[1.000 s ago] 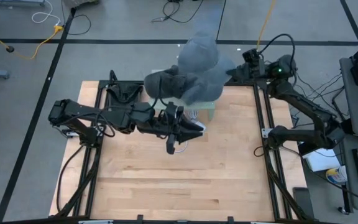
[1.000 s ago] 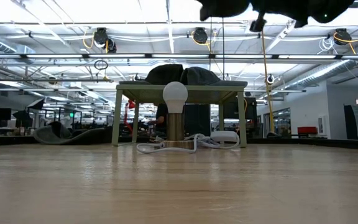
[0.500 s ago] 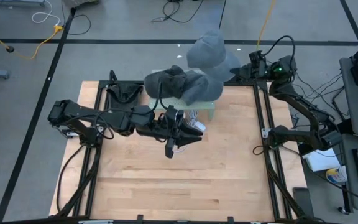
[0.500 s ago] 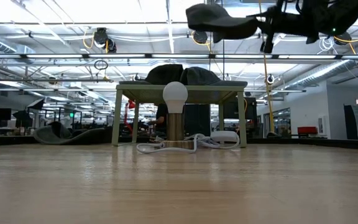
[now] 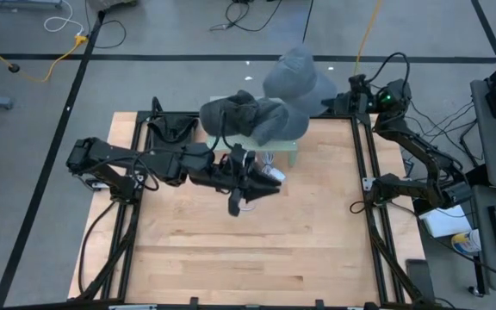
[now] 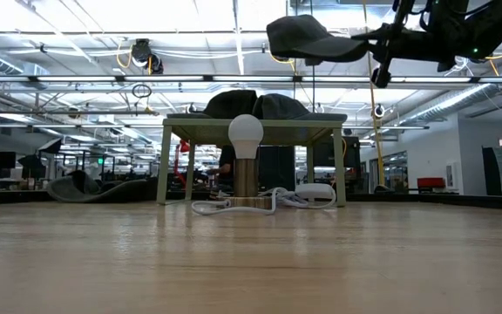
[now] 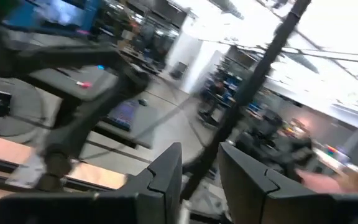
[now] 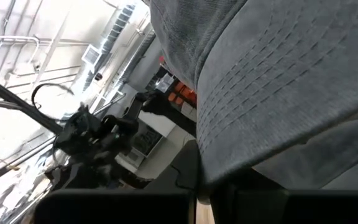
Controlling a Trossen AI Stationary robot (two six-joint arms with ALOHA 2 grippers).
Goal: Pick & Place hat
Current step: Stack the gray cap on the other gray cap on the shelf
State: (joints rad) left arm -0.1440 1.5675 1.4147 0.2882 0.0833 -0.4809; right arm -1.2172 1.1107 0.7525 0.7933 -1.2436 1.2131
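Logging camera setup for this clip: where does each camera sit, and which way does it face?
High: overhead, facing down; both arms, gray cap in the right gripper.
Low: table height, facing the room; small green table, light bulb, right arm holding the cap aloft.
Left wrist: left gripper fingers apart.
Right wrist: cap brim, clamped.
High, low and right wrist views share the cap.
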